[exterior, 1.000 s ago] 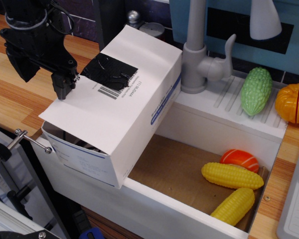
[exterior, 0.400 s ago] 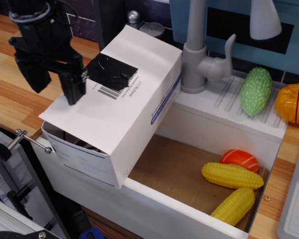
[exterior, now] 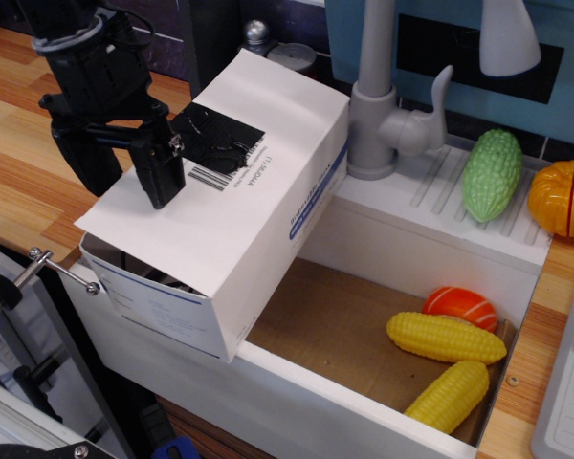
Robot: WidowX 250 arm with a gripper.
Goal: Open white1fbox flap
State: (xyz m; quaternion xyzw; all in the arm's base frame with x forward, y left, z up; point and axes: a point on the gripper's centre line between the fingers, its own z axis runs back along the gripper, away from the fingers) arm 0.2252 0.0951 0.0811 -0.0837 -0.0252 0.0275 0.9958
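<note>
Jaws (exterior: 124, 182) spread, empty, straddling the flap's (exterior: 220, 191) left edge; faucet (exterior: 383, 105) stands beside the white1fbox (exterior: 172, 306).

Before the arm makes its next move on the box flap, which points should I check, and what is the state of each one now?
1. Gripper open: ok, the two fingers stand apart.
2. Gripper at the flap edge: ok, one finger shows over its left part, the other beside the edge.
3. Fingers touching the flap: cannot tell from this single view.
4. Flap state: not ok, it lies closed on the white1fbox.
5. Box support: cannot tell; it leans over the sink corner.
6. Faucet close behind the box: not ok, it may limit the swing.
</note>
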